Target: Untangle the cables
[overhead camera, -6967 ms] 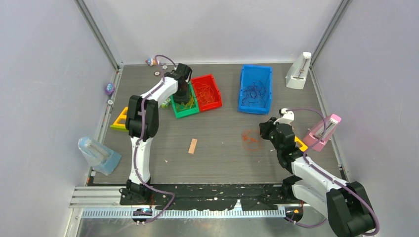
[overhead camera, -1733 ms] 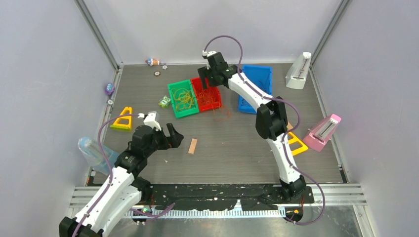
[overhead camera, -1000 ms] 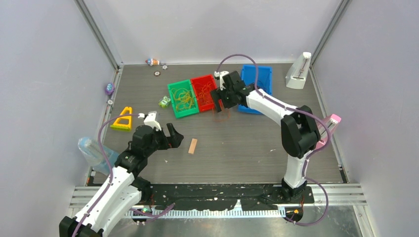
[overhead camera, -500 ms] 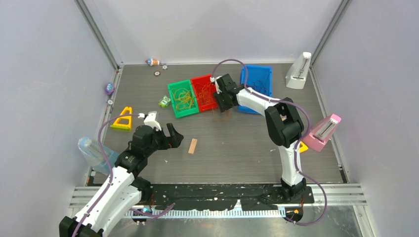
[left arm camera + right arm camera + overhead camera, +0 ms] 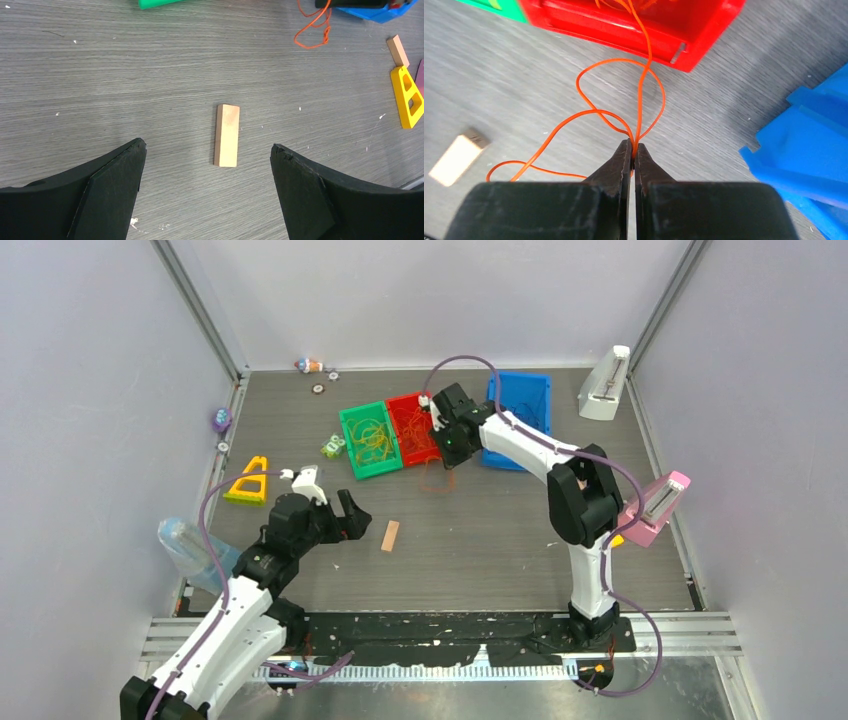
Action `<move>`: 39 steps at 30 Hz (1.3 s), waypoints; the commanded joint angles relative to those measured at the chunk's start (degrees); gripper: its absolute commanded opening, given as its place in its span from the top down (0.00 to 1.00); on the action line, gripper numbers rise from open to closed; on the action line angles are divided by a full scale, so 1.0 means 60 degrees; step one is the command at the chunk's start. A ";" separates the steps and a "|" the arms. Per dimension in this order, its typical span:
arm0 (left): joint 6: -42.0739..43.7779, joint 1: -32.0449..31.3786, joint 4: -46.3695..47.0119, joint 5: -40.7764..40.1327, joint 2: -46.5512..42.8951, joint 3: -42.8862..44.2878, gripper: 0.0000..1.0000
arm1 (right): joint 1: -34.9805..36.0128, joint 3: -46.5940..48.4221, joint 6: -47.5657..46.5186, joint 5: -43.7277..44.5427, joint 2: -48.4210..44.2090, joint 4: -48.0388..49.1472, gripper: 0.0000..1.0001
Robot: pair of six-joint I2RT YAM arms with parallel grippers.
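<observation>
**Top external.** Right gripper (image 5: pixel 447 453): reached out to the far middle of the table (image 5: pixel 480 540), at the near right corner of the red bin (image 5: pixel 410 398). Orange-red cable (image 5: pixel 436 481): a loose loop on the boards just near of that bin. Yellow cables (image 5: pixel 372 438): heaped in the green bin (image 5: pixel 380 474), left of the red. Dark cables (image 5: pixel 520 415): in the blue bin (image 5: pixel 520 376), right of the gripper. Left gripper (image 5: pixel 347 512): low at near left, close by the tan block (image 5: pixel 390 536).

**Left wrist.** Fingers spread wide, nothing in their grip. The block lies ahead, untouched.

**Right wrist.** Jaws pressed together on the orange-red cable where two strands cross. One strand climbs over the red bin's wall into it; the others loop out leftward on the table.

**Handling (judged).** Thin, light, limp, faintly springy; likely to slip from a pinch and to snag on the heap in the bin. Best gripped at a crossing or a free end.

**Room.** Open board near and left. The red bin's wall lies just beyond and the blue bin's corner close on the right.
</observation>
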 commanded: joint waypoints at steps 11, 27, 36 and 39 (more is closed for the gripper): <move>0.0156 -0.0014 0.0363 0.0126 -0.0072 0.0308 0.05 | -0.0033 0.4705 0.0762 -0.1254 0.0840 -0.1991 0.94; 0.0206 -0.0014 0.0200 0.0007 -0.0120 0.0305 0.05 | -0.0217 0.7113 -0.1302 0.2150 0.4292 0.0473 0.95; 0.0258 -0.0014 0.0183 -0.0146 0.0099 0.0434 0.04 | 0.0478 0.5856 -0.2459 0.2986 0.4036 0.0843 0.89; 0.0235 -0.0014 0.0095 -0.0147 0.0173 0.0572 0.02 | 0.0497 0.5570 -0.2232 0.2805 0.3425 0.0870 0.75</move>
